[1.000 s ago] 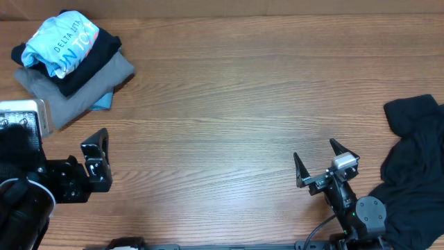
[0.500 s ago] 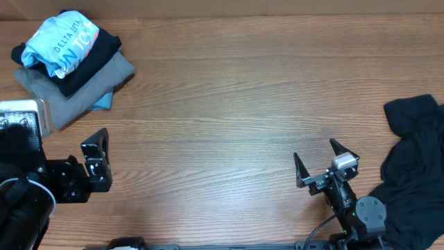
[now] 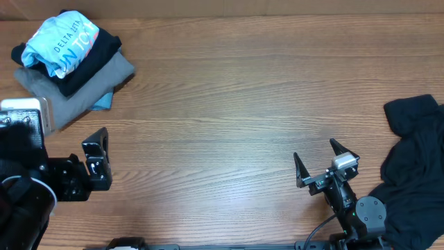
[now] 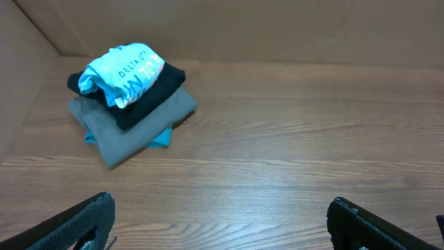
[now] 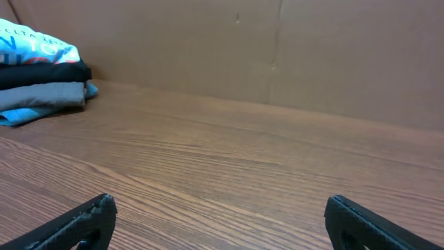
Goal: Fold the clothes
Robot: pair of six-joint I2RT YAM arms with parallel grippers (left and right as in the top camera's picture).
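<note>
A stack of folded clothes sits at the table's far left: a sky-blue T-shirt (image 3: 59, 38) with dark-blue and pink text on top, a black garment (image 3: 94, 59) under it, a grey one (image 3: 66, 94) below. It shows in the left wrist view (image 4: 125, 69) and the right wrist view (image 5: 35, 52). A crumpled black garment (image 3: 413, 167) lies at the right edge. My left gripper (image 3: 96, 156) is open and empty at the front left. My right gripper (image 3: 319, 160) is open and empty, just left of the crumpled black garment.
A brown cardboard wall (image 5: 277, 48) stands along the table's far side and left side (image 4: 21, 76). A bit of teal cloth (image 3: 103, 103) sticks out under the grey garment.
</note>
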